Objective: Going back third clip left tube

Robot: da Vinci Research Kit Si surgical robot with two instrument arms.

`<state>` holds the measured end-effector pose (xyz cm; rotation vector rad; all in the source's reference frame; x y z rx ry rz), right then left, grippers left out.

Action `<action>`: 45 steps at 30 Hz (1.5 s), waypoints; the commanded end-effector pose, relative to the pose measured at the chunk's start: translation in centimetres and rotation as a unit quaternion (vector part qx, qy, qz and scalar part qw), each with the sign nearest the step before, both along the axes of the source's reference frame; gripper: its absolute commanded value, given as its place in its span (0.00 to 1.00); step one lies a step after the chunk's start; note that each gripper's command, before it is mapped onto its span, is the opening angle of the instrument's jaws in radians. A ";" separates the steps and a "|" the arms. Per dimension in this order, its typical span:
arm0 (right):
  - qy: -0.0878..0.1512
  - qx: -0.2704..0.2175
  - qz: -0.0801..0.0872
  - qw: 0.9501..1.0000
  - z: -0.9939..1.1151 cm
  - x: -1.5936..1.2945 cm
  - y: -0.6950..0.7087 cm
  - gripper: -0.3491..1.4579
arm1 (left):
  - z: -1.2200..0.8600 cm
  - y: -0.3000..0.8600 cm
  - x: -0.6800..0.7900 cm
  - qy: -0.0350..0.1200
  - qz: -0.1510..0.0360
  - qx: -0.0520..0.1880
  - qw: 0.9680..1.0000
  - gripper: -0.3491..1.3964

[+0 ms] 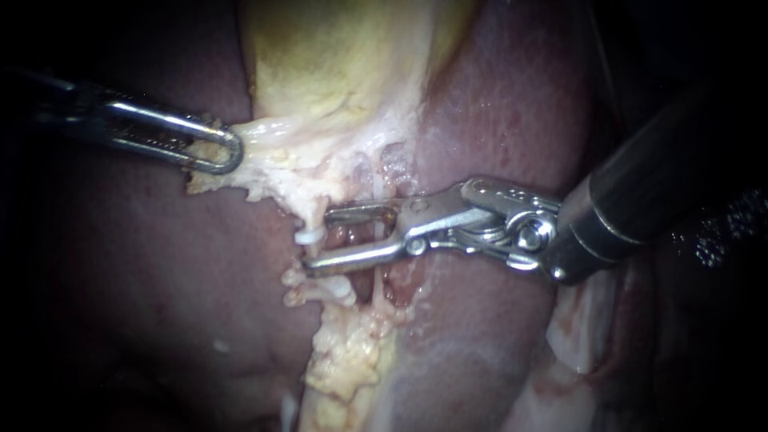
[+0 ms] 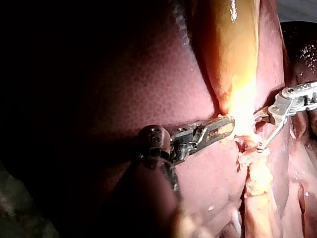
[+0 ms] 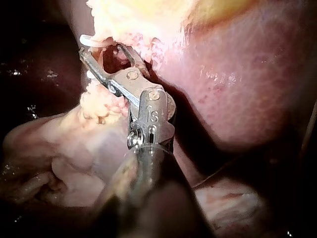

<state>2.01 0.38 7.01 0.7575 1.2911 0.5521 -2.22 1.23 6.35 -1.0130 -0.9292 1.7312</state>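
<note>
Gallbladder [image 1: 336, 64]: left instrument [image 1: 228, 152] clamped | right instrument [image 1: 318, 240] agape astride tube [image 1: 377, 236] | clip [image 1: 307, 237]: endoscope, right wrist

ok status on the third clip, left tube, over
left instrument shut on pale tissue at gallbladder edge. right instrument open, a tube between. white clip at its tips, another below. nothing blocking.

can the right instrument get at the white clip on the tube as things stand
Probably yes. The right instrument sits open right beside the white clip, with nothing between them, and the left instrument holds the pale tissue off to the side.
</note>
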 end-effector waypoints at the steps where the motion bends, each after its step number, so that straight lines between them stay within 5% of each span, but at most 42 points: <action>1: 0.001 0.001 -0.003 1.000 0.02 0.04 -0.02 0.47 | 0.00 0.00 -0.01 0.000 0.000 0.000 1.000 0.00; 10: 0.020 0.004 -0.023 1.000 0.03 0.41 -0.09 0.47 | 0.00 0.00 -0.01 0.000 0.000 0.000 1.000 0.00; 19: 0.030 0.004 -0.021 0.999 0.12 0.48 -0.08 0.47 | 0.01 0.00 -0.02 0.000 0.000 0.000 1.000 0.00; 24: 0.034 -0.052 -0.018 0.998 0.26 0.48 0.04 0.47 | 0.01 0.00 -0.02 0.000 0.000 0.000 1.000 0.00; 33: 0.048 -0.159 -0.023 0.986 0.36 0.48 0.12 0.47 | 0.01 0.00 -0.02 0.000 0.000 0.000 1.000 0.00; 40: 0.043 -0.161 -0.018 0.986 0.35 0.44 0.12 0.47 | 0.01 0.00 -0.01 0.000 0.000 0.000 1.000 0.00; 43: 0.031 -0.083 -0.010 0.996 0.33 0.37 0.09 0.47 | 0.01 0.00 -0.01 0.000 0.000 0.000 1.000 0.00; 45: 0.026 -0.048 -0.008 0.998 0.30 0.30 0.06 0.47 | 0.01 0.00 0.00 0.000 0.000 0.000 1.000 0.00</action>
